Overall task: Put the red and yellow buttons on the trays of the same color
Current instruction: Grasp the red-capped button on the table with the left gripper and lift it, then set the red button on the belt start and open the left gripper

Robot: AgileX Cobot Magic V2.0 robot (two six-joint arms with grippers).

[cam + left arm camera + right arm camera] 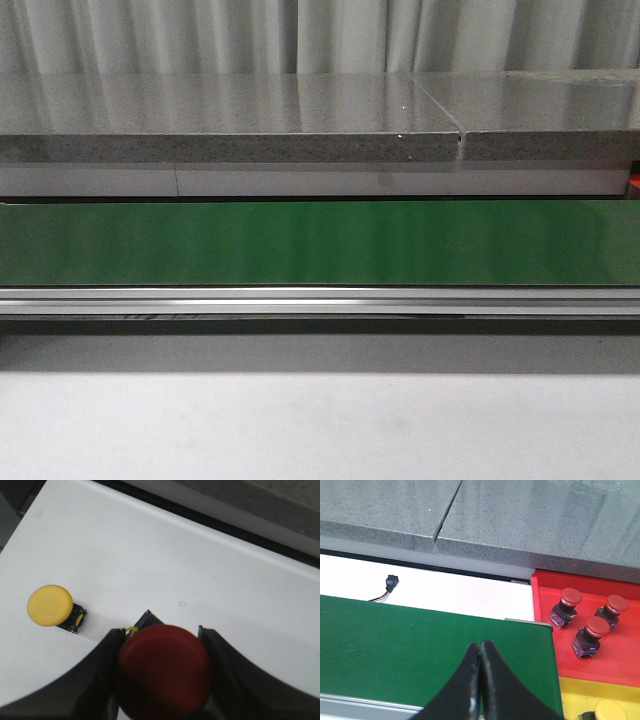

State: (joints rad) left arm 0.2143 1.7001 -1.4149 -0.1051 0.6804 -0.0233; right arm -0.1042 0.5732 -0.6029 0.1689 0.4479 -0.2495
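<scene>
Green conveyor belt (320,243): a wide flat band across the middle of the front view, with a silver rail just below it. The right wrist view shows its end, lower left of that frame. Neither arm appears in the front view.
Grey stone slabs (230,120): two speckled slabs behind the belt, upper part of the front view, with a seam right of centre.
White counter (165,565): fills most of the left wrist view; only this view shows buttons lying on it.
Red plastic tray (620,650): right side of the right wrist view, beside the belt's end. It holds three red mushroom-head buttons (590,635), close together but apart.
Yellow tray (580,692): lower right of the same frame, touching the red tray's near edge; a yellow cap shows at the bottom edge.
Left claw (161,645): bottom centre of the left wrist view, black fingers pinching a large red round-capped button (164,672).
Right claw (480,655): bottom centre over the belt, fingers pressed together, holding nothing.
Yellow round-capped button (50,605): left of the left wrist frame, tipped on the counter, well apart from the claw.
</scene>
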